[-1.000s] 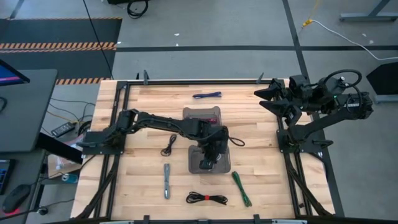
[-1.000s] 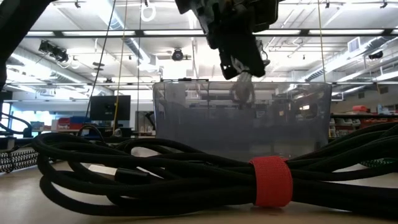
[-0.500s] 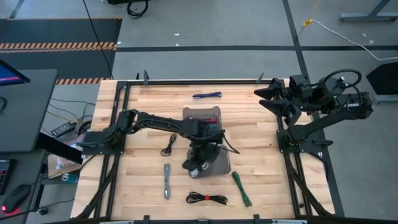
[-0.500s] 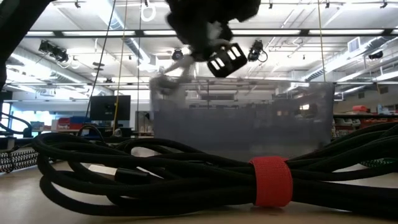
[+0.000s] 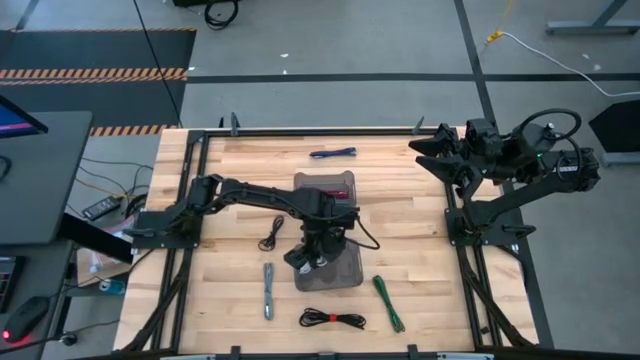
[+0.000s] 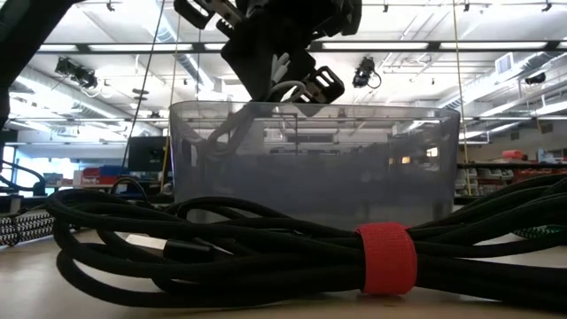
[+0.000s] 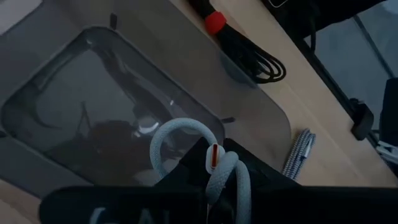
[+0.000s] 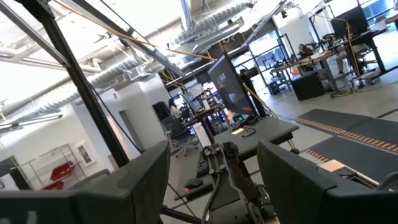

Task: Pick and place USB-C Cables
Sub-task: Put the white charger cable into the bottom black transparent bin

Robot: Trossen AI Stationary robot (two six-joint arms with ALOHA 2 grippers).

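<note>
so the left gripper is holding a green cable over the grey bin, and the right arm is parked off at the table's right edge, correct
Not quite: the cable held by the left gripper is white, not green, as the left wrist view shows. The green cable lies on the table beside the grey bin. The rest holds: the left gripper is over the grey bin, and the right gripper is parked at the table's right edge.

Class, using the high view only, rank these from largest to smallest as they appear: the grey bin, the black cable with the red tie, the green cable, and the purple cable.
1. grey bin
2. black cable with the red tie
3. green cable
4. purple cable
</note>
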